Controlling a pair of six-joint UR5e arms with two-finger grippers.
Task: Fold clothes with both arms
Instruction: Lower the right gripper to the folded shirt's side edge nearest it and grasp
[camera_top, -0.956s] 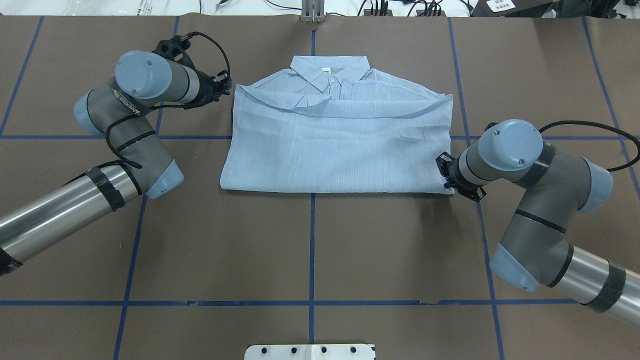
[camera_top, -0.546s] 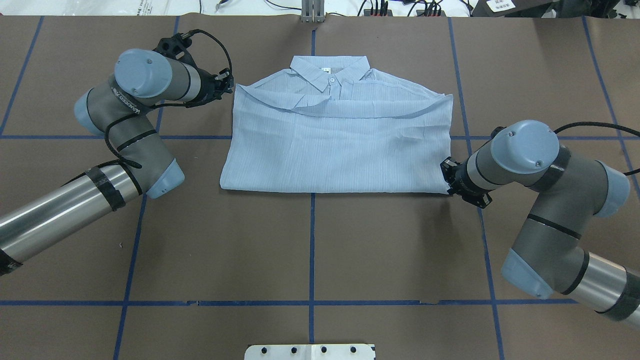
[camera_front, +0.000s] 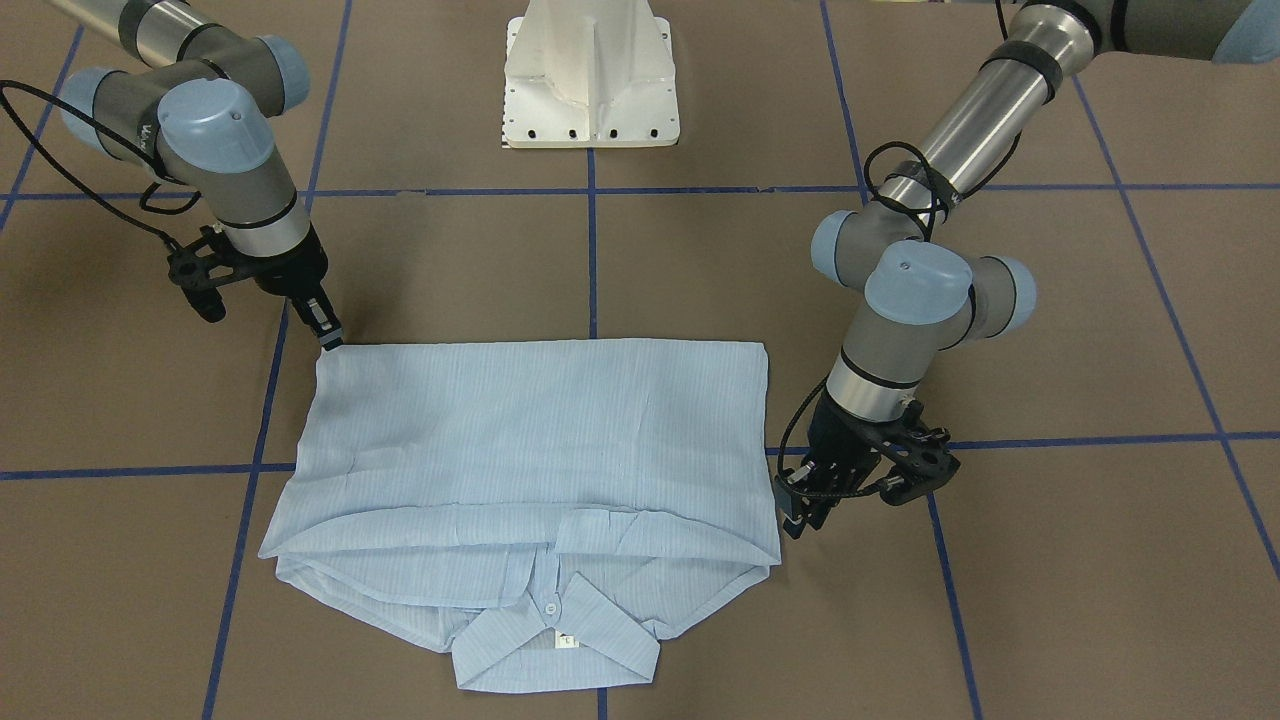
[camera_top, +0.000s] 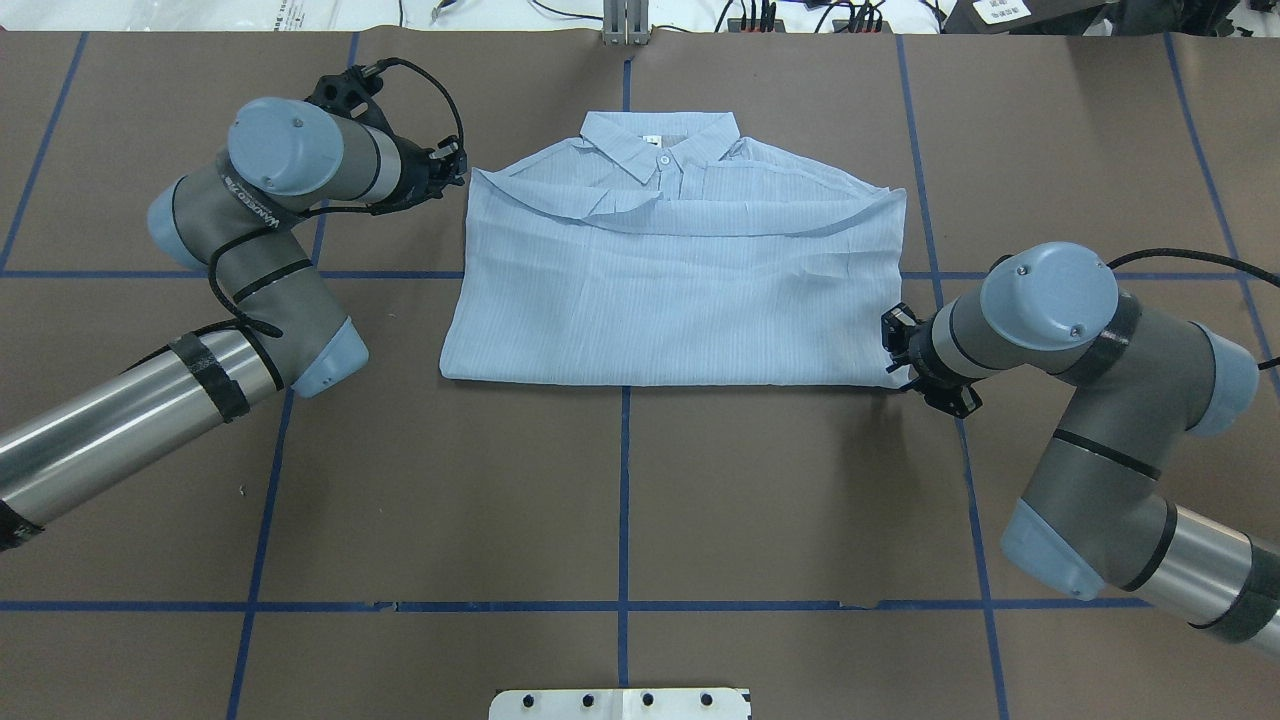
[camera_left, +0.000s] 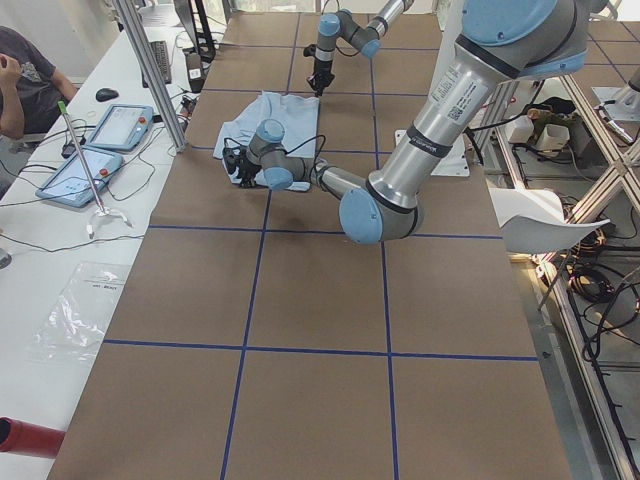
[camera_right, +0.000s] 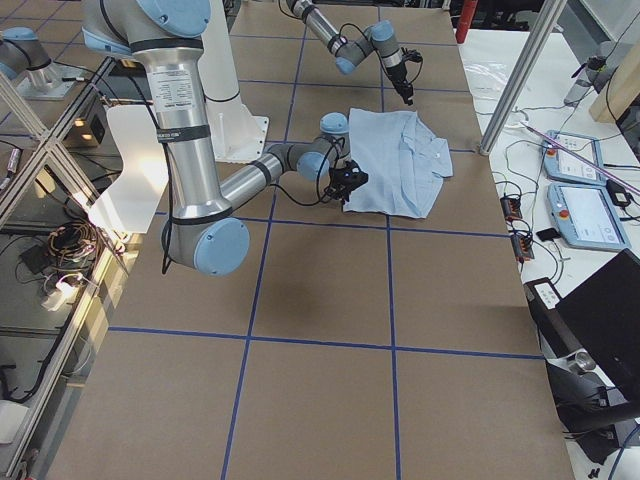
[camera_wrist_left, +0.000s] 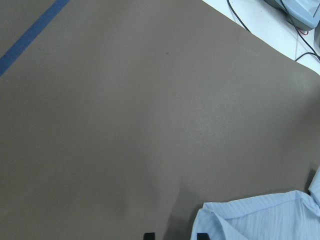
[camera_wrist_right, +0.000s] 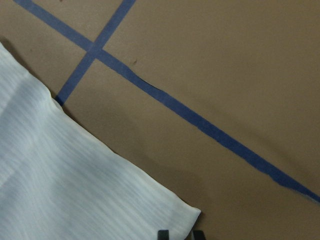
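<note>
The pale blue shirt (camera_top: 670, 290) lies folded flat into a rectangle on the brown table, collar (camera_top: 660, 135) at the far edge and buttoned. My left gripper (camera_top: 455, 168) hangs low beside the shirt's far left corner, open, its two fingertips (camera_wrist_left: 149, 236) spread over bare table, with the corner of the cloth (camera_wrist_left: 265, 220) just beside them. My right gripper (camera_top: 893, 355) sits at the near right corner (camera_wrist_right: 60, 185), open with a narrow gap. In the front-facing view, the right gripper (camera_front: 332, 340) points down at that corner and the left gripper (camera_front: 795, 515) stands by the folded edge.
Blue tape lines (camera_top: 624, 500) grid the brown table cover. The white pedestal base (camera_front: 590, 75) stands at the robot's edge of the table. Beyond the far edge are cables, tablets (camera_left: 115, 125) on a white bench, and a seated person (camera_left: 20, 80).
The right arm's wrist and elbow have swung outward to the right, while its gripper stayed by the shirt's near right corner, shifting slightly. The left arm and the shirt have barely moved.
</note>
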